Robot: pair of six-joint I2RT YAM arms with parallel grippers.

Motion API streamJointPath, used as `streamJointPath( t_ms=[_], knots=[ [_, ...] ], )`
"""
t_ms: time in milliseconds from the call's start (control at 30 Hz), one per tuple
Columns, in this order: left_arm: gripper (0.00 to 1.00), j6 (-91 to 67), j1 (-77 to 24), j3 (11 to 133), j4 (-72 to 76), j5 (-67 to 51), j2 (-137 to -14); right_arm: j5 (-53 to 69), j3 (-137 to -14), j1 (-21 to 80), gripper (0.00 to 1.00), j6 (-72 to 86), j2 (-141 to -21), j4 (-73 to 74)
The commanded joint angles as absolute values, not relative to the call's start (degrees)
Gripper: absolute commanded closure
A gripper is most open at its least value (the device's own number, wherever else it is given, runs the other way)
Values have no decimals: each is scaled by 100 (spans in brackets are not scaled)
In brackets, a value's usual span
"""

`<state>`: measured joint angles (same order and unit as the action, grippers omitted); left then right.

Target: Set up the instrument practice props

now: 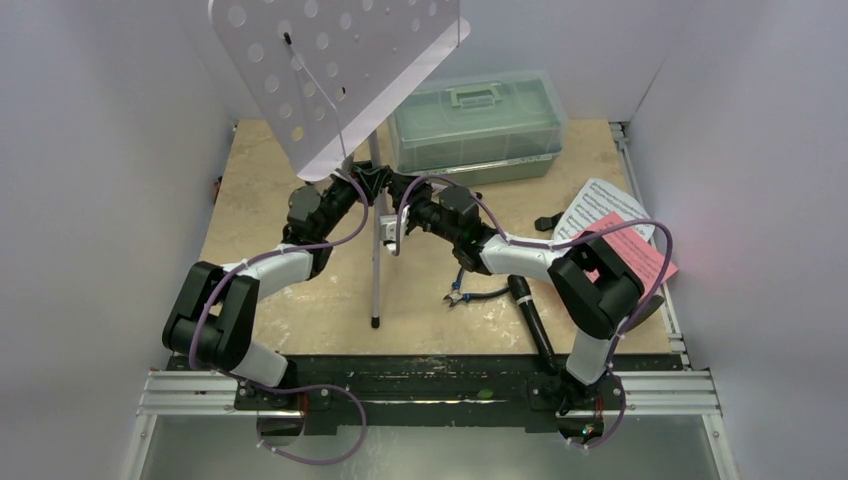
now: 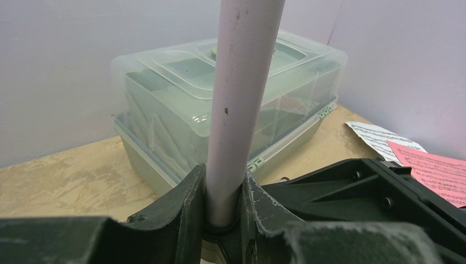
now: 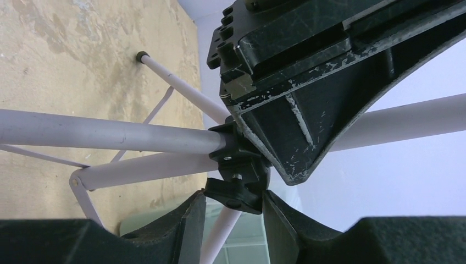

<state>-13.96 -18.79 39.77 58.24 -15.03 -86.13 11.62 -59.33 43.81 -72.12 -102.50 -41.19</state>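
The pale lilac music stand stands mid-table, its perforated desk (image 1: 330, 70) tilted high and a tripod leg (image 1: 376, 280) on the board. My left gripper (image 1: 357, 186) is shut on the stand's pole (image 2: 236, 110), with the fingers (image 2: 189, 203) pressed against both sides. My right gripper (image 1: 398, 192) is closing around the black clamp knob (image 3: 236, 192) at the leg hub, but does not grip it yet. The white sheet (image 1: 600, 205) and pink sheet (image 1: 640, 255) lie at the right. The black microphone (image 1: 532, 320) lies near the front right.
The translucent green toolbox (image 1: 478, 125) sits just behind the stand, close to the pole (image 2: 220, 104). Blue-handled pliers (image 1: 465, 293) lie in front of the right arm. White walls enclose the board on three sides.
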Motion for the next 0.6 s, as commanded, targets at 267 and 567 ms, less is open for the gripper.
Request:
streamJointPath(
  t_ms=[267,567],
  knots=[
    [100,-1878,-1837,4068,5537,-1390,-8553,944,-6033,4380,100,-5425,-10216,-4614],
    [100,-1924,-1833,4062,5559,-1410,-8552,1078,-6163,4383,97,-1613,-10043,-4623]
  ],
)
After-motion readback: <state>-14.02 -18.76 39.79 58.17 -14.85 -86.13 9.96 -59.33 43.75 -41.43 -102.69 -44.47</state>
